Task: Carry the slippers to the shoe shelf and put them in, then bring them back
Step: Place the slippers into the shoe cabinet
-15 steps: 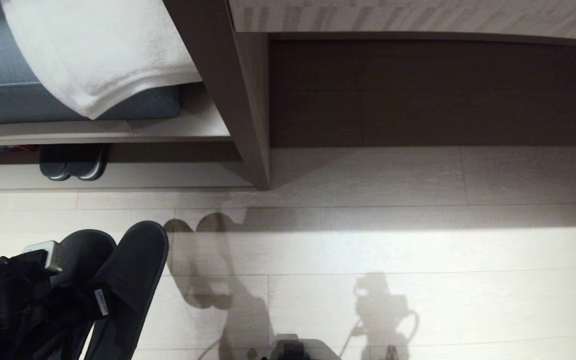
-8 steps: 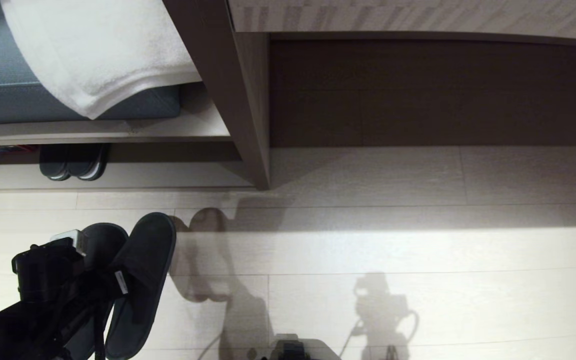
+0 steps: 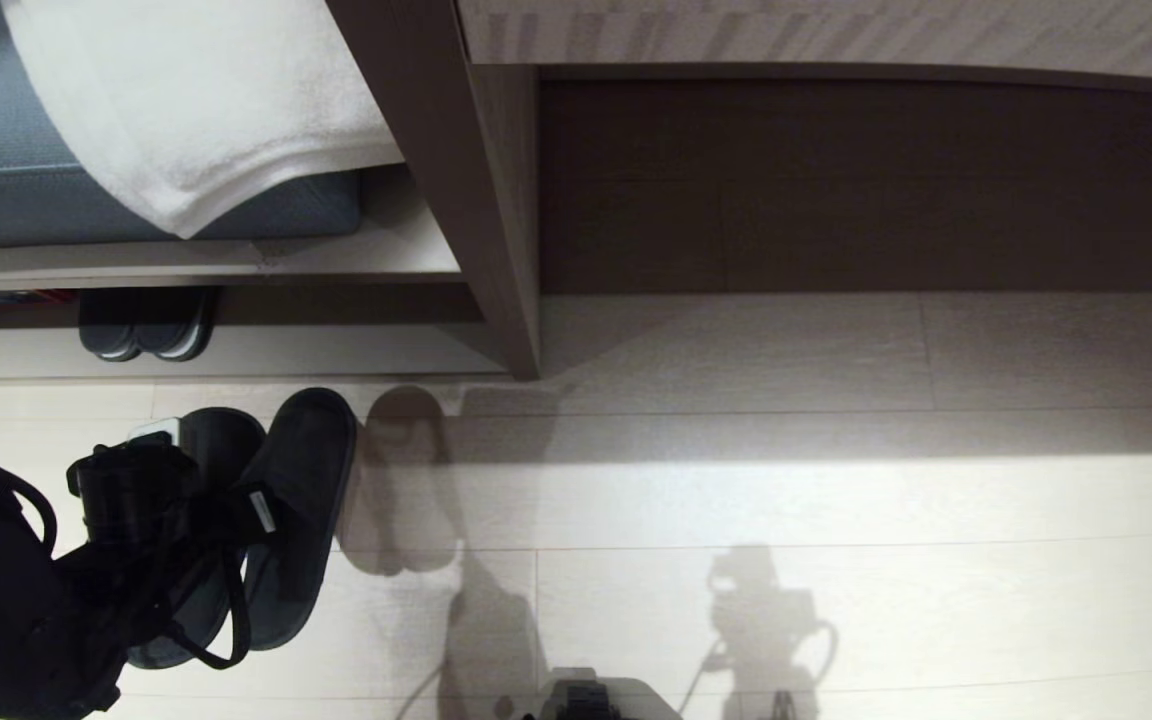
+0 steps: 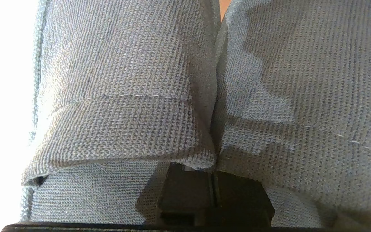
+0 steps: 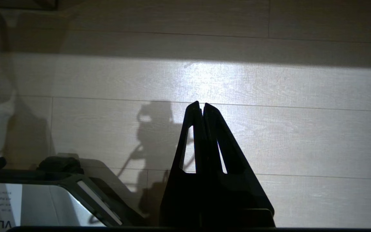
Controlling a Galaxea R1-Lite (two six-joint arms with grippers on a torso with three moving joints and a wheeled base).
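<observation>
A: What's on the left?
B: The left gripper is clamped on the inner edges of the slippers, holding the pair above the floor, toes pointing at the shoe shelf.
A: Anything in the shelf?
B: A second dark pair sits inside, with a white towel above it.
A: And the right?
B: The right gripper hangs over bare floor, fingers pressed together, holding nothing.
</observation>
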